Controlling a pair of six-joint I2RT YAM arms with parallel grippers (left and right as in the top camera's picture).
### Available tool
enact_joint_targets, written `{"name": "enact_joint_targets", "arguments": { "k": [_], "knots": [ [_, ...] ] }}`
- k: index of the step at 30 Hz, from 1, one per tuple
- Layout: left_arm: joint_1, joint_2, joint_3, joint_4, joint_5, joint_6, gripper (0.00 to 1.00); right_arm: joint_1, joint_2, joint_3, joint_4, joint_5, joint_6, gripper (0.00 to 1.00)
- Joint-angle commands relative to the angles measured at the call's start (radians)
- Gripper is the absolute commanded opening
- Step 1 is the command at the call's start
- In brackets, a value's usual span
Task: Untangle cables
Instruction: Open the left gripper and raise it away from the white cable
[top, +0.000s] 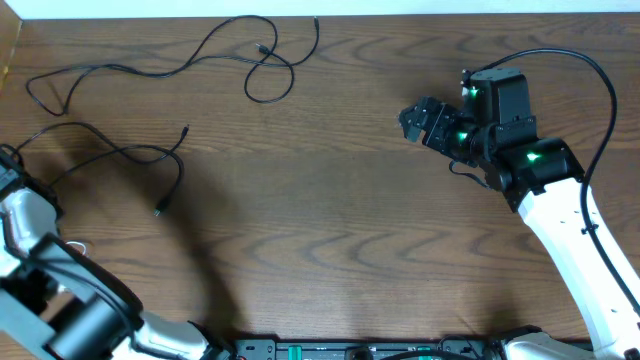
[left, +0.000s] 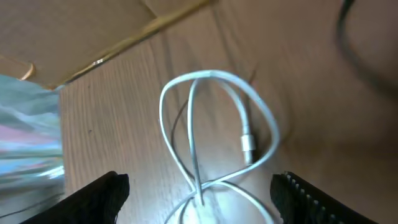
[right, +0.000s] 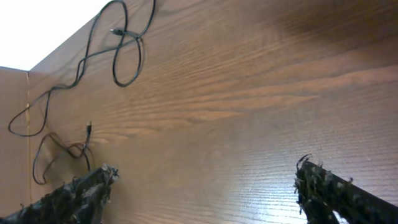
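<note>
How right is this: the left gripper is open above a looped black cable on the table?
Wrong colour. The left wrist view shows the left gripper open above a looped white cable on the table, not a black one.

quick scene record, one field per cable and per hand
left hand: open, above the white cable, not gripping it
white cable: flat on the table, looped across itself, one plug showing
upper black cable: loose near the top of the overhead view, one loop crossing itself
lower black cable: left side, apart from the upper one
right hand: open, nothing in it, over bare wood on the right
</note>
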Motion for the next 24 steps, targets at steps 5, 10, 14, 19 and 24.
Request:
{"name": "enact_joint_targets", "arguments": {
  "k": [5,10,14,19,24],
  "knots": [
    [-0.005,-0.353,0.011,0.003,0.752,-0.149,0.97,-0.003,0.005,0.009,-0.050,0.012,-0.037,0.99],
    [-0.138,-0.477,0.011,0.045,1.069,-0.148,0.97,-0.006,-0.003,0.009,-0.106,0.012,-0.233,0.99],
    [-0.422,-0.540,0.011,-0.004,1.055,-0.077,0.98,-0.038,-0.034,0.010,-0.136,0.012,-0.251,0.99],
    [-0.693,-0.592,0.011,-0.188,0.936,0.000,0.98,-0.098,-0.122,0.010,-0.200,0.012,-0.262,0.99],
    [-0.809,-0.699,0.011,-0.280,0.735,-0.001,0.98,-0.125,-0.242,0.009,-0.248,0.019,-0.325,0.99]
  ]
}}
